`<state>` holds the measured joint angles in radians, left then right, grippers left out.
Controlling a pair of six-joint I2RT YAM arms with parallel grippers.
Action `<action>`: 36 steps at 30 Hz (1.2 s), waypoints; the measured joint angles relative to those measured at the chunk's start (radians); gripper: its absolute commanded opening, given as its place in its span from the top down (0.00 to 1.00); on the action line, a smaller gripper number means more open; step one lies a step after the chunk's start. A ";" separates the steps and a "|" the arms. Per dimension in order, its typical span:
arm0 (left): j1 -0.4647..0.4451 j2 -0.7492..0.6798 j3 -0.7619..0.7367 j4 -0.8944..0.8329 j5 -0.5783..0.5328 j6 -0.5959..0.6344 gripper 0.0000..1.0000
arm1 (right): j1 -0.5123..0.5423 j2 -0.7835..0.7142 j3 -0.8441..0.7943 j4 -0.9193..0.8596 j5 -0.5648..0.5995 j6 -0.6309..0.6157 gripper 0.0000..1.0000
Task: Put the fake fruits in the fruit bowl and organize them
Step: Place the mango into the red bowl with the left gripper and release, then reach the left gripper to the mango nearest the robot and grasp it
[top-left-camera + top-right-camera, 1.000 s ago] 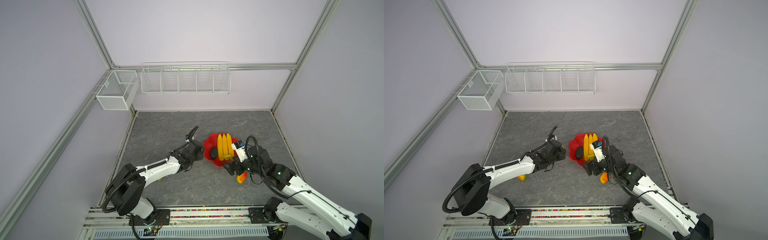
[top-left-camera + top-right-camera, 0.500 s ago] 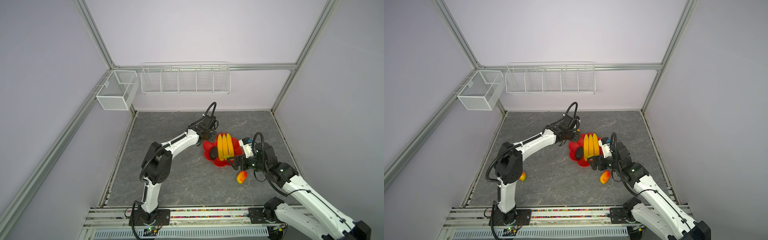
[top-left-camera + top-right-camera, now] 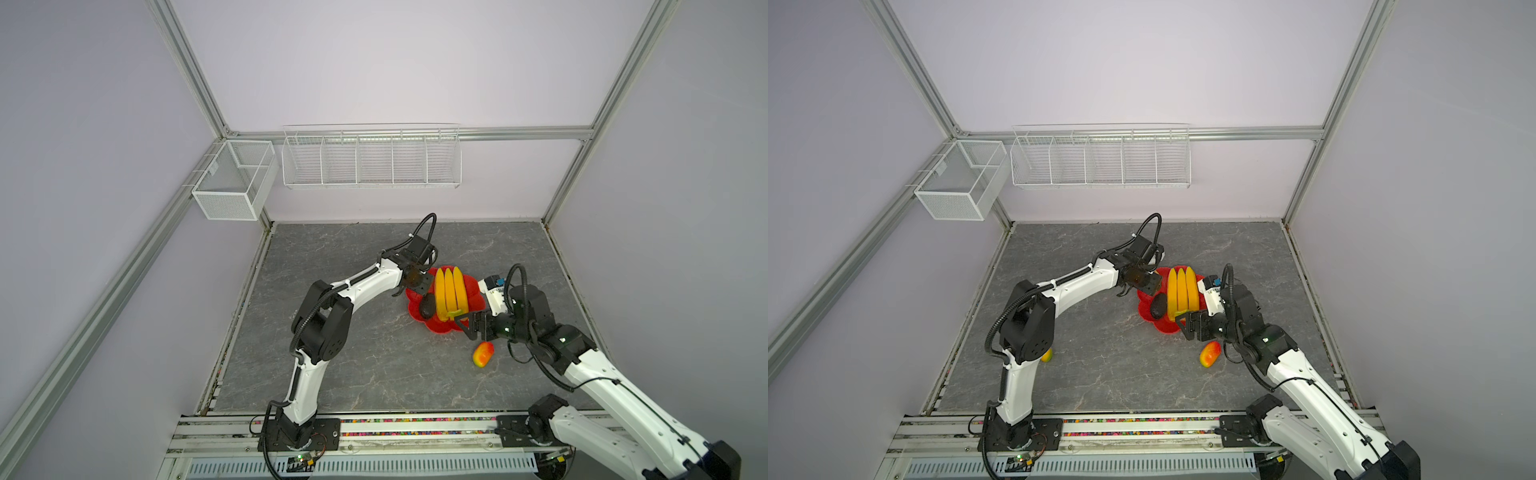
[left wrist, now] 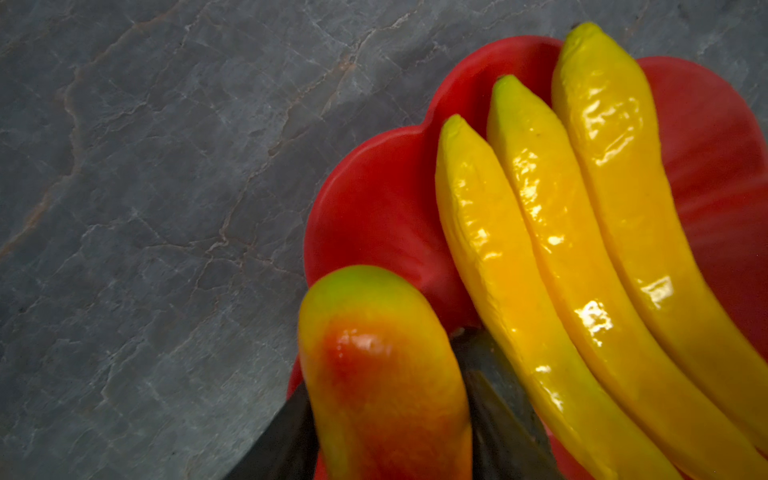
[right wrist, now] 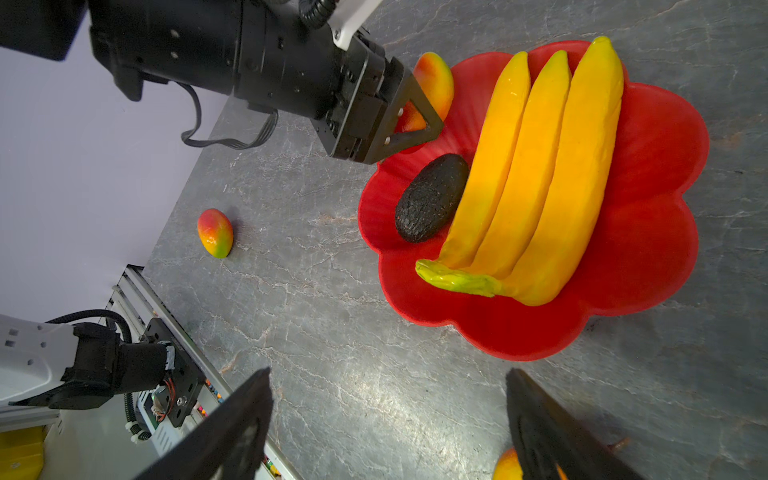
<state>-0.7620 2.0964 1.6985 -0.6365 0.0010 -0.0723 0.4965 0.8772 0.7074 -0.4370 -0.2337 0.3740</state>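
The red fruit bowl (image 3: 476, 291) (image 3: 1146, 309) (image 5: 648, 232) holds the yellow banana bunch (image 3: 451, 291) (image 3: 1181, 291) (image 5: 540, 174) and, along its left side, the dark avocado (image 3: 427, 307) (image 3: 1158, 308) (image 5: 430, 199). My left gripper (image 3: 417, 282) (image 4: 384, 374) hangs over the bowl's far left rim, shut on a red-orange mango (image 4: 374, 353) (image 5: 436, 79). A second mango (image 3: 483, 354) (image 3: 1209, 353) lies on the table in front of the bowl. Just above and beside it, my right gripper (image 3: 467, 326) (image 5: 388, 382) stands open and holds nothing. A third mango (image 3: 1046, 355) (image 5: 215, 232) lies at the front left.
Two white wire baskets (image 3: 372, 156) (image 3: 232, 183) hang on the back wall and the left corner. The left arm's elbow (image 3: 322, 320) stands tall over the left half of the grey table. A rail (image 3: 374, 428) runs along the front edge.
The left arm has swung up from low at the bowl's left and now reaches over its far left rim. The right gripper has shifted slightly to the right and toward the back wall.
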 measured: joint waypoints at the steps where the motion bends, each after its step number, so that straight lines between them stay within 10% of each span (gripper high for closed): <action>1: 0.000 0.002 0.000 0.000 0.001 0.000 0.44 | -0.001 0.000 0.000 0.000 0.000 0.000 0.11; 12: 0.000 0.017 0.004 0.014 0.006 0.003 0.40 | -0.009 -0.008 0.000 -0.017 0.000 -0.004 0.12; 18: -0.001 -0.257 -0.222 0.064 -0.103 -0.076 0.30 | 0.040 -0.003 0.011 -0.035 0.010 -0.051 0.12; 29: 0.108 -1.001 -1.048 -0.024 -0.490 -0.743 0.27 | 0.426 0.271 0.114 0.150 0.003 -0.128 0.12; 36: 0.173 -1.206 -1.148 -0.135 -0.528 -0.967 0.27 | 0.494 0.383 0.132 0.222 -0.028 -0.137 0.12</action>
<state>-0.5888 0.8902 0.5503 -0.7719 -0.5270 -1.0393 0.9909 1.2606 0.8398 -0.2153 -0.2615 0.2371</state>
